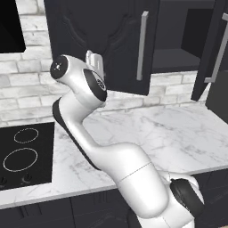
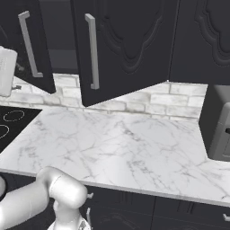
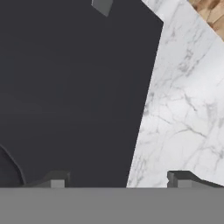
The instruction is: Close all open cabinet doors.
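Observation:
Two black cabinet doors stand swung open over the counter. The left cabinet door (image 1: 111,40) (image 2: 38,49) has a long silver handle (image 1: 143,44). The right cabinet door (image 1: 207,49) (image 2: 126,45) carries its own handle (image 2: 92,49). Between them the open cabinet (image 1: 176,40) shows a dark shelf. My gripper (image 1: 95,62) is raised against the left door's front face, near its lower part. In the hand view my gripper (image 3: 118,180) is open, its fingertips (image 3: 57,179) spread apart. The door's black face (image 3: 74,96) lies just ahead, and its lower edge crosses between the tips. My white hand (image 2: 7,72) shows in front of that door.
A white marble counter (image 1: 178,133) (image 2: 126,143) runs below the doors, with a black cooktop (image 1: 22,153) at its left. A closed cabinet door (image 2: 202,40) is further right, above a grey appliance (image 2: 220,130). The black hood (image 1: 9,26) hangs at upper left.

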